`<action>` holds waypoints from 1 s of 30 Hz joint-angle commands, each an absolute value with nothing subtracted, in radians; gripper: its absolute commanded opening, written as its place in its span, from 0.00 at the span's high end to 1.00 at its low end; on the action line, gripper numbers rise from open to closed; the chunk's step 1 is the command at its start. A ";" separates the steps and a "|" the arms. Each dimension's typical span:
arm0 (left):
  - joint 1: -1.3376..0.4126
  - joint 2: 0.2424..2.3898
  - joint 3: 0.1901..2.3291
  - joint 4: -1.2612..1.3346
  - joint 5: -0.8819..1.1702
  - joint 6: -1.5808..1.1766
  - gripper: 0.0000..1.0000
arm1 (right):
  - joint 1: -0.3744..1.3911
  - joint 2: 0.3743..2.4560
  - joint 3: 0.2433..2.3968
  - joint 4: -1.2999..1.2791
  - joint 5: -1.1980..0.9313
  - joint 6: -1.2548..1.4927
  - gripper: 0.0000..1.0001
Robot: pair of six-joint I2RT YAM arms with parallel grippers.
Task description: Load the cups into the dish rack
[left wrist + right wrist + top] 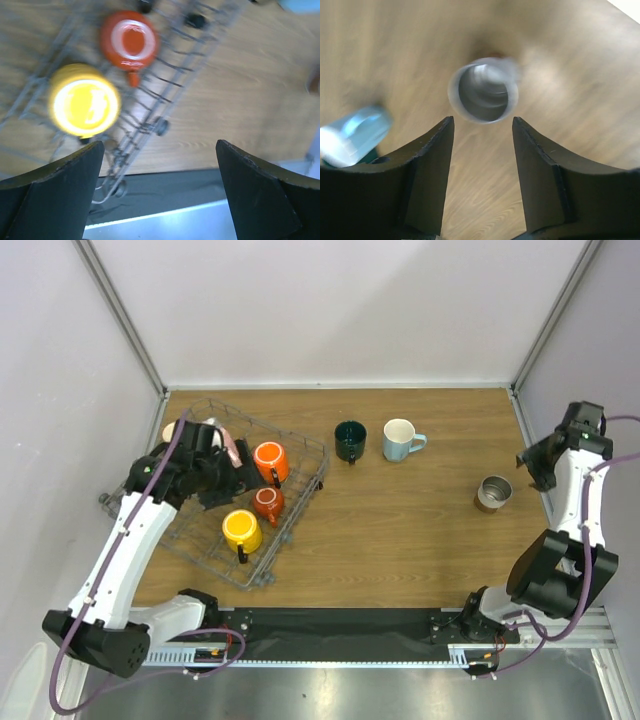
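The steel cup (483, 90) stands upright on the table just ahead of the right gripper (482, 122), in line with the gap between its fingers and not touching them. It looks light and rigid, with a smooth, probably slippery wall and no handle showing, so pinching the rim, one finger inside and one outside, seems the safest hold. The right fingers stand partly apart and hold nothing. A light blue mug (352, 135) lies off to their left. The left gripper (160, 145) is spread wide and empty above the dish rack (165, 85), where a yellow mug (84, 100) and an orange mug (129, 40) sit beyond its fingertips.
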State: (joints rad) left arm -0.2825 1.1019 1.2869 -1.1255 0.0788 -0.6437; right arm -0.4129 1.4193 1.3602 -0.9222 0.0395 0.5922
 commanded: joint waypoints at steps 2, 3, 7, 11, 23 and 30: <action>-0.354 1.104 1.333 -1.002 0.247 -0.571 0.00 | -0.449 1.443 1.309 -0.937 0.100 0.529 0.43; -0.362 1.100 1.335 -0.991 0.259 -0.568 0.00 | -0.452 1.454 1.287 -0.930 0.097 0.514 0.43; -0.374 1.072 1.330 -0.928 0.319 -0.569 0.00 | -0.459 1.496 1.264 -0.887 0.048 0.486 0.43; -0.376 1.063 1.336 -0.916 0.342 -0.568 0.00 | -0.460 1.525 1.266 -0.854 0.009 0.474 0.43; -0.379 1.084 1.411 -0.953 0.396 -0.561 0.00 | -0.451 1.632 1.180 -0.741 -0.037 0.515 0.48; -0.385 1.101 1.447 -0.904 0.514 -0.580 0.00 | -0.417 1.667 1.186 -0.716 -0.067 0.514 0.77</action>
State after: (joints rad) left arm -0.3740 1.0950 1.4033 -0.9447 0.4282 -0.5911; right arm -0.4301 1.6718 1.1778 -0.7570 -0.0456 0.5041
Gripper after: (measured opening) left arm 0.996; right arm 0.277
